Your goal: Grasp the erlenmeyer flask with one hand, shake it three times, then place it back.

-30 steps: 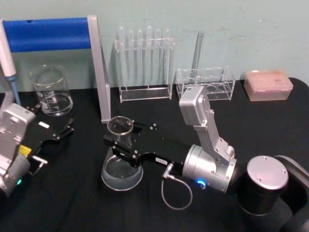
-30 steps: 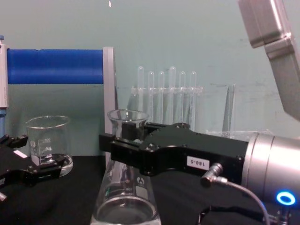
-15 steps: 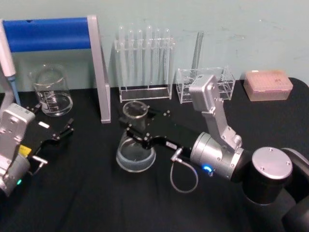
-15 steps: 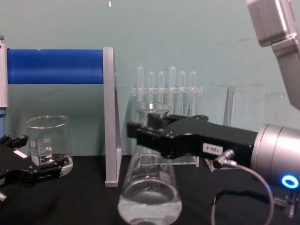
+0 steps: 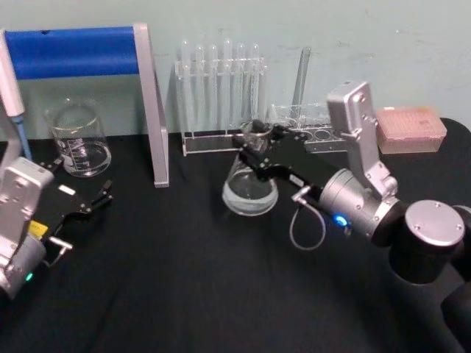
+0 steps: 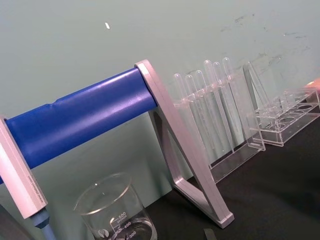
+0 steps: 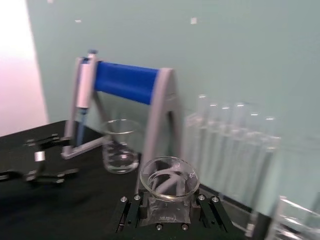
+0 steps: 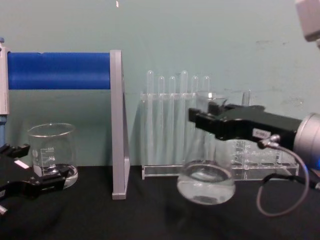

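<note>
- The right gripper reaches in over the middle of the table, its jaws closed narrowly on the neck of the flask.
- In the right wrist view the flask's flared rim sits just above the 2 black jaws.
- The flask's wide base hangs below the gripper, slightly tilted. It is off the table.
- The flask is just in front of the tube rack, which holds 6 upright tubes.
- A stand with a blue bar is to the left of the flask, well apart.
- The left gripper rests low at the table's left edge, jaws spread wide and empty, near the beaker.
</note>
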Controlling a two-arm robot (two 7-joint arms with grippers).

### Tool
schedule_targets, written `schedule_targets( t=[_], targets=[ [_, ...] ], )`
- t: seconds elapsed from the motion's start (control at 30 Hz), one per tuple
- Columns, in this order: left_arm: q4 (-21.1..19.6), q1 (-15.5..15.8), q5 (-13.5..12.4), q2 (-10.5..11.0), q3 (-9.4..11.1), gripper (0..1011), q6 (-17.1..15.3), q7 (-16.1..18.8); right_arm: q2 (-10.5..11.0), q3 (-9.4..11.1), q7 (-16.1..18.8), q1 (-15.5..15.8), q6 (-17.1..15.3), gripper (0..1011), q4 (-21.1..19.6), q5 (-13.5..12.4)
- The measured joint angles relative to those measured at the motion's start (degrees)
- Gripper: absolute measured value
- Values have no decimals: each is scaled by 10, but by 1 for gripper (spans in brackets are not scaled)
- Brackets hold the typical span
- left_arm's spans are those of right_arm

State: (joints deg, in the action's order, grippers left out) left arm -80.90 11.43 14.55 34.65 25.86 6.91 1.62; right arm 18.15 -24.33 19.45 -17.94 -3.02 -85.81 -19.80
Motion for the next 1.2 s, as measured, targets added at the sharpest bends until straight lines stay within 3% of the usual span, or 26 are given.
schedule_targets(
  t=[0.43, 0.6, 0.9, 1.2],
  targets=[
    [0, 0, 0, 0, 0, 1001, 0, 0, -8, 59, -38, -8, 6, 450, 27, 19],
    [0, 0, 0, 0, 0, 1001, 0, 0, -11, 69, -40, -8, 6, 450, 30, 24],
    [0, 0, 0, 0, 0, 1001, 0, 0, -19, 74, -32, -5, 1, 450, 30, 31],
    [0, 0, 0, 0, 0, 1001, 0, 0, -24, 57, -7, 5, -6, 450, 12, 30]
  ],
)
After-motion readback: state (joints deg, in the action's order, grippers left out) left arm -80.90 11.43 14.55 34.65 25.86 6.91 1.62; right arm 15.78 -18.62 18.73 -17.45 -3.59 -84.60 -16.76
